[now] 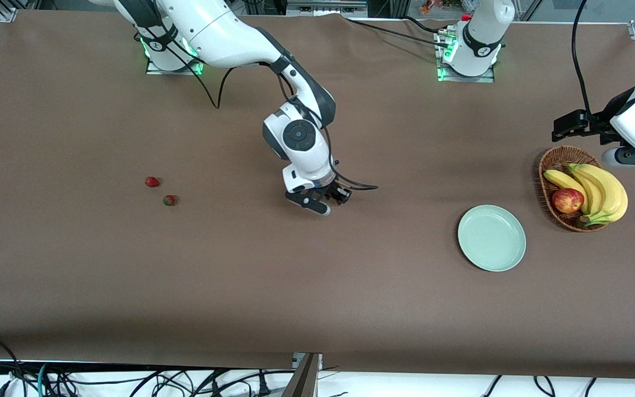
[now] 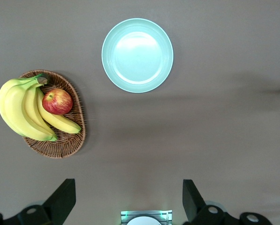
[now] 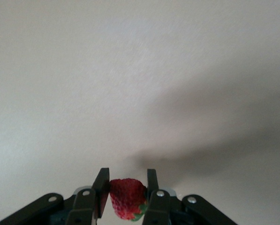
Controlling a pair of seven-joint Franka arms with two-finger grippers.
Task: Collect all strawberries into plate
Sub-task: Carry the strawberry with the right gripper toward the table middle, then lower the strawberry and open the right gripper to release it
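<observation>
Two strawberries lie on the brown table toward the right arm's end, one [image 1: 152, 181] slightly farther from the front camera than the other [image 1: 169, 200]. My right gripper [image 1: 326, 205] is up over the middle of the table, shut on a third strawberry [image 3: 127, 198] between its fingers. The pale mint plate [image 1: 491, 237] sits bare toward the left arm's end; it also shows in the left wrist view [image 2: 137, 55]. My left gripper [image 2: 129, 199] is open and empty, waiting high beside the wicker basket.
A wicker basket [image 1: 555, 161] with bananas [image 1: 598, 190] and a red apple [image 1: 567, 200] stands beside the plate at the left arm's end; it also shows in the left wrist view [image 2: 64, 145]. Cables hang along the table's front edge.
</observation>
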